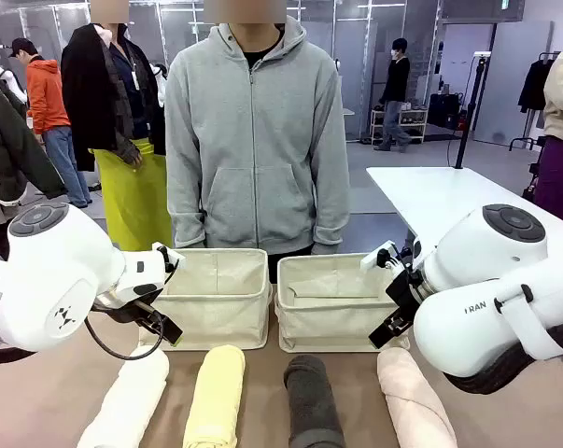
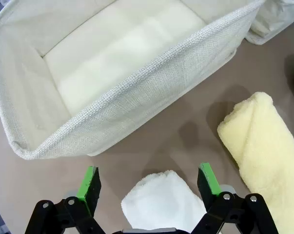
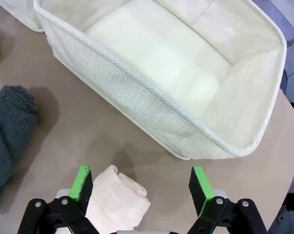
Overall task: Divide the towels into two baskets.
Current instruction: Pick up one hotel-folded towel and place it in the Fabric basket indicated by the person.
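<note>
Four rolled towels lie in a row at the table's near side: white (image 1: 132,401), pale yellow (image 1: 216,392), dark grey (image 1: 311,401) and pale pink (image 1: 414,401). Behind them stand two cream baskets, the left (image 1: 216,322) and the right (image 1: 332,329), both with nothing inside. My left gripper (image 1: 161,329) hangs open over the far end of the white towel (image 2: 161,200), with a green pad on either side of it and not touching. In the same way, my right gripper (image 3: 142,187) stands open above the far end of the pink towel (image 3: 115,200).
A person in a grey hoodie (image 1: 258,140) stands at the far edge, right behind the baskets. The yellow towel (image 2: 266,146) lies beside the white one, and the grey towel (image 3: 10,126) beside the pink one. Bare brown tabletop (image 2: 186,136) separates towels from basket walls.
</note>
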Robot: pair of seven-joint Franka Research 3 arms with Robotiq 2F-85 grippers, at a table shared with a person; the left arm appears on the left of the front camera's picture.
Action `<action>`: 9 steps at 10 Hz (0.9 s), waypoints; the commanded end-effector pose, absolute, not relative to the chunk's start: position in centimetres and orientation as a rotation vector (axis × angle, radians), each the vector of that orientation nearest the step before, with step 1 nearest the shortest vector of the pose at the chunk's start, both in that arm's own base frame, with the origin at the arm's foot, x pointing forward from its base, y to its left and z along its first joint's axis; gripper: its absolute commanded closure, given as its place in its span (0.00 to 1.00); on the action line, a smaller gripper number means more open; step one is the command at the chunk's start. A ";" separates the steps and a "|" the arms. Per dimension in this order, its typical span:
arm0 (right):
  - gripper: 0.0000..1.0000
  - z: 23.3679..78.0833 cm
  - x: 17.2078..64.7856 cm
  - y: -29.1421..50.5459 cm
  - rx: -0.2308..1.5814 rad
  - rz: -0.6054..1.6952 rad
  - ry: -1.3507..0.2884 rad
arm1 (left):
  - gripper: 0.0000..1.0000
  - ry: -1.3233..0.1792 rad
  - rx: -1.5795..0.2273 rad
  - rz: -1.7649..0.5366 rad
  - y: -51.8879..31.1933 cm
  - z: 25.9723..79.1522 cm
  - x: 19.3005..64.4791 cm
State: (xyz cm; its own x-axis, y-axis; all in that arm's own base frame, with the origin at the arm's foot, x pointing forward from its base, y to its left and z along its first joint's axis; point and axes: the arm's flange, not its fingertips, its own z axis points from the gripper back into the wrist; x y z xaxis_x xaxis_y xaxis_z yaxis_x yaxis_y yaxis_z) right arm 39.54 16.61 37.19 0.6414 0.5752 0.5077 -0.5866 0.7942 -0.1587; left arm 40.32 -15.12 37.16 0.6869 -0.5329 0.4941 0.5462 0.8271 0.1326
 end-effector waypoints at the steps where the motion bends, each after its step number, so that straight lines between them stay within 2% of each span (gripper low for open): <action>1: 0.00 37.2 39.5 16.6 0.021 0.662 -0.571 | 0.00 -0.545 -0.026 -0.604 -15.1 37.2 40.3; 9: 0.00 37.2 39.5 16.6 0.021 0.662 -0.571 | 0.00 -0.545 -0.026 -0.604 -15.1 37.2 40.3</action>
State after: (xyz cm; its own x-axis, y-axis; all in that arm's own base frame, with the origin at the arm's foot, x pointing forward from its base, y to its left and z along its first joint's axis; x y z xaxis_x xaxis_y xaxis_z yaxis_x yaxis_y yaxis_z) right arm 39.57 16.55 37.19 0.6411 0.5758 0.5074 -0.5865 0.7940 -0.1598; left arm 40.30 -15.17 37.16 0.6862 -0.5339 0.4941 0.5472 0.8264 0.1330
